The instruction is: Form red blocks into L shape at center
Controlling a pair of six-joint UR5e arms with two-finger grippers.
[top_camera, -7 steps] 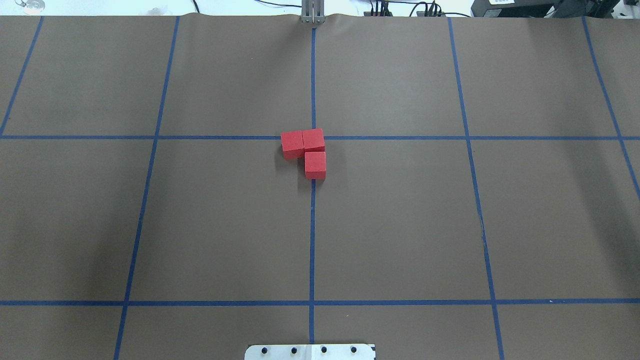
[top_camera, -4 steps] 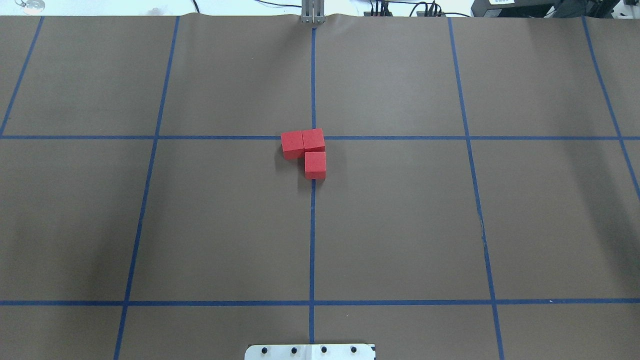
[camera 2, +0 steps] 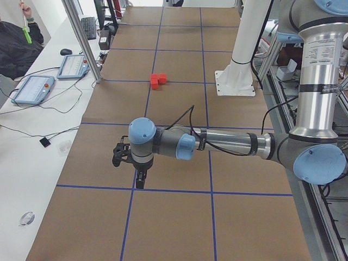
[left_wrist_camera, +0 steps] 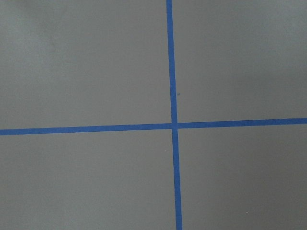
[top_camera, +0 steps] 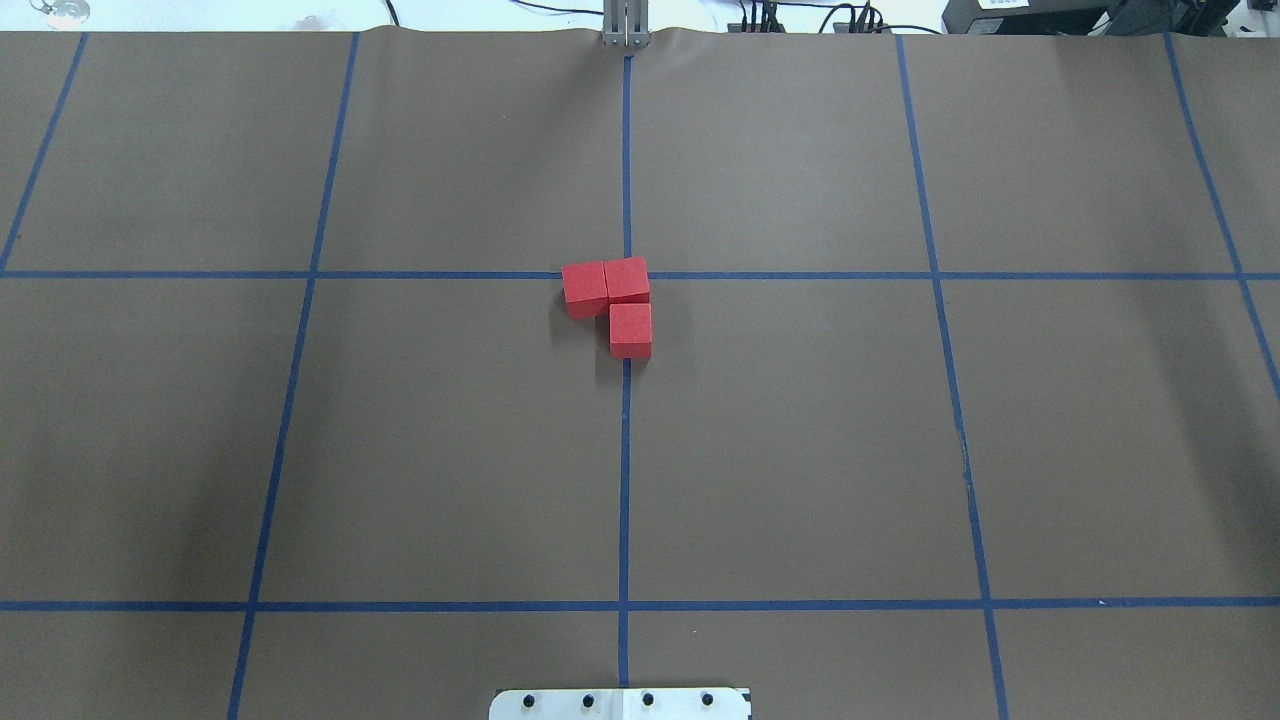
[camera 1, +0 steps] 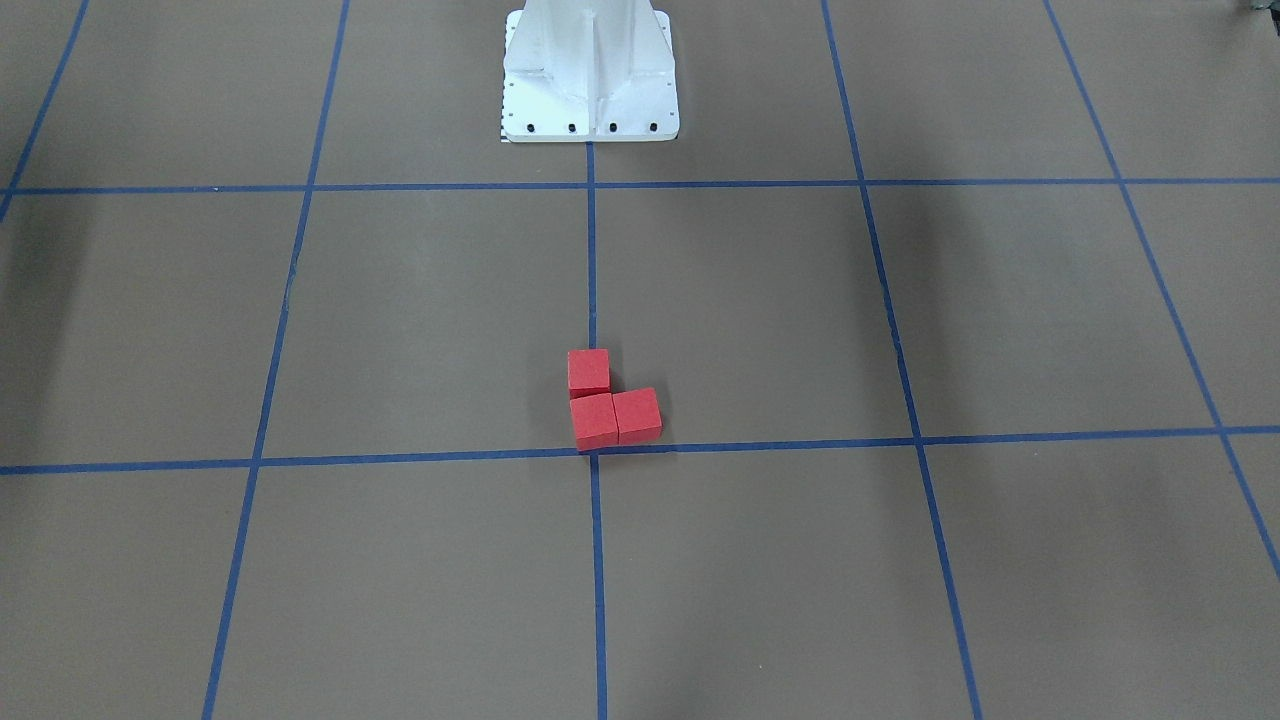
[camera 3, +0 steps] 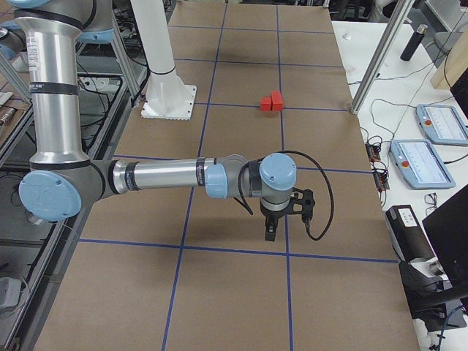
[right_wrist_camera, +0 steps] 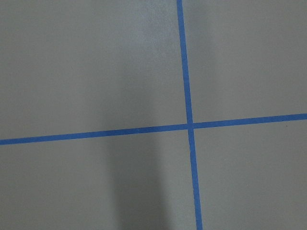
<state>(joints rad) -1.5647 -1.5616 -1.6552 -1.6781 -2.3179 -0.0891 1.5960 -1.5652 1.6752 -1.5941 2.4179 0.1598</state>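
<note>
Left gripper (camera 2: 140, 180) and right gripper (camera 3: 269, 232) hang far off, grip state untellable. My red blocks (top_camera: 611, 303) touch in an L, corner on the center (camera 1: 597, 456). Task looks done; I'd simply keep clear.

Robotics lab, brown paper-covered table (top_camera: 800, 450) with blue tape grid (top_camera: 624, 500), teach pendants (camera 3: 422, 162), aluminium frame posts (camera 2: 81, 38)

Three red blocks (top_camera: 627, 281), matte and plain-faced, lie on a brown surface (top_camera: 800, 450) ruled into a square grid by blue tape lines (top_camera: 624, 480). The pedestal (camera 1: 590, 80) is white; the arms (camera 2: 228, 144) are silver with light-blue joint caps (camera 2: 142, 130).
</note>
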